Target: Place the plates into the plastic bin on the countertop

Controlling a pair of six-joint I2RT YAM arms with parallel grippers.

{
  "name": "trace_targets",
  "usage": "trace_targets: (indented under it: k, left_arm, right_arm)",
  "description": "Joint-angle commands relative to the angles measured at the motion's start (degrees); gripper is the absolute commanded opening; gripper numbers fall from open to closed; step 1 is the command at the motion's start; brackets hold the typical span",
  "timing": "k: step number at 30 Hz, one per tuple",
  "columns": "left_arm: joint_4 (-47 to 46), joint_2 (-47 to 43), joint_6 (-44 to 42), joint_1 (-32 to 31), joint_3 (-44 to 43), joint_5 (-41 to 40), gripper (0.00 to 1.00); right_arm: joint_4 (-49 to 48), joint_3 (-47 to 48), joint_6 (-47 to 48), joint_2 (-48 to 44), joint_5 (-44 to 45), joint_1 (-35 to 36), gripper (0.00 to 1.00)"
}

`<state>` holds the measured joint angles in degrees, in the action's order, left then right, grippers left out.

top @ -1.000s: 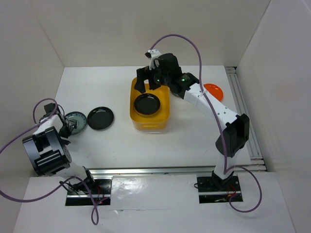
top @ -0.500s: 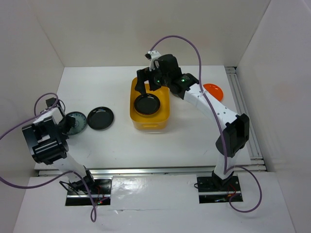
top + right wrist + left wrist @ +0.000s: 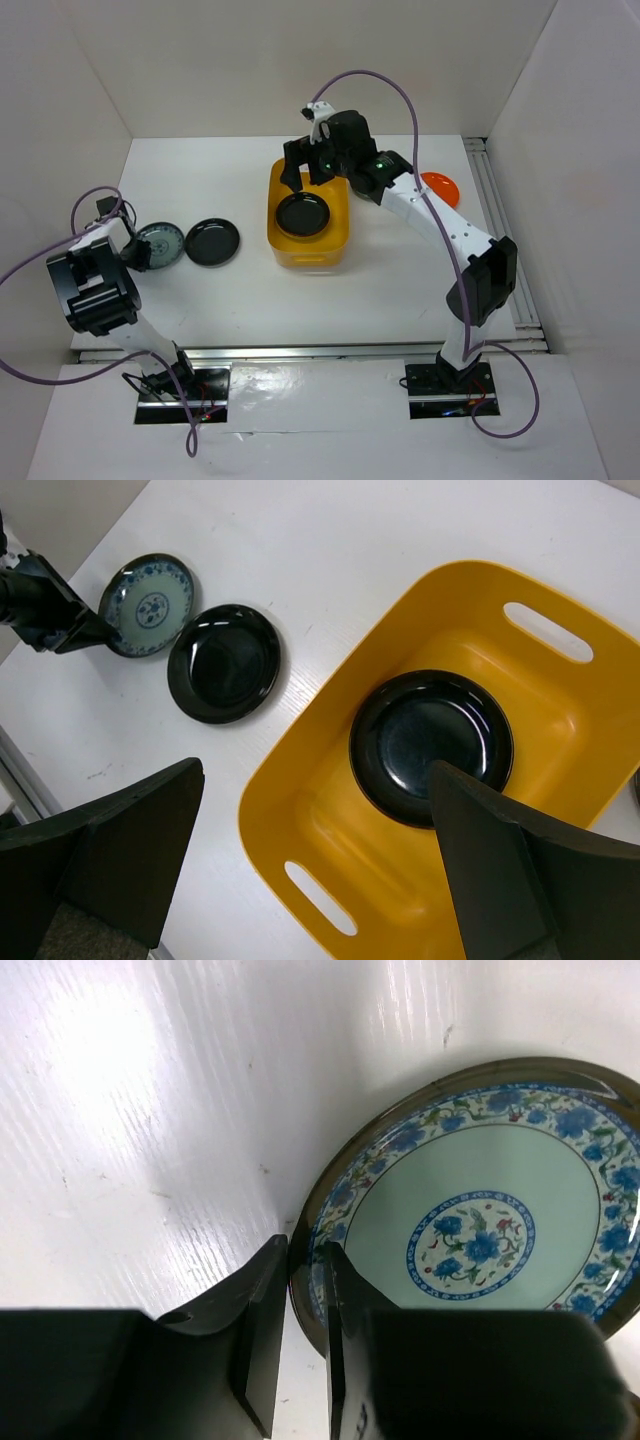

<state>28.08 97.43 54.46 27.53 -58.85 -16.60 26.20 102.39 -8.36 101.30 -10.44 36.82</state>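
A blue-patterned plate (image 3: 480,1235) lies on the white countertop (image 3: 250,290) at the left. My left gripper (image 3: 305,1305) is shut on its near rim, with one finger (image 3: 262,1330) outside the rim and the other over the inside. A glossy black plate (image 3: 213,242) sits just right of the patterned plate (image 3: 162,244). The yellow-orange plastic bin (image 3: 335,240) stands mid-table with a black plate (image 3: 430,745) flat inside. My right gripper (image 3: 315,772) hangs wide open above the bin, holding nothing. An orange plate (image 3: 441,185) lies at the right, partly behind the right arm.
White walls close in the table at the left, back and right. A metal rail (image 3: 320,352) runs along the front edge and a slotted rail (image 3: 500,230) down the right side. Purple cables loop from both arms.
My left jaws have closed from wide open onto the patterned plate's rim. That plate and the black plate beside it have shifted slightly right. The right arm has hardly moved.
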Motion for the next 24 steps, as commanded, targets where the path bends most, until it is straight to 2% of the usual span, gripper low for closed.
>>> trace_targets:
  k: [1,3,5,6,18,24]
  left_arm:
    - [3.47,2.15,0.04,-0.55,-0.03,-0.36,0.25]
    - [3.48,2.67,-1.19,-0.55,-1.34,0.86,0.2]
    - [3.48,2.68,-1.98,-0.55,-2.58,1.92,0.02]
    - [2.87,2.68,-2.94,-1.07,-3.63,3.4,0.0]
    - [3.03,2.15,-5.85,-6.25,-10.84,3.42,0.0]
    - [3.57,-4.52,-4.8,-7.93,-15.06,1.22,0.0]
  right_arm:
    - [-0.53,-0.08,0.98,-4.18,1.3,-0.08,1.0]
    - [-0.53,-0.08,0.98,-4.18,1.82,-0.08,1.0]
    - [-0.53,-0.08,0.98,-4.7,1.82,-0.08,1.0]
    - [-0.53,-0.08,0.98,-4.7,1.82,-0.08,1.0]
    - [-0.53,-1.67,0.98,-6.46,2.97,-1.13,1.0]
    - [-1.06,-2.8,0.98,-7.51,2.97,-1.13,1.0]
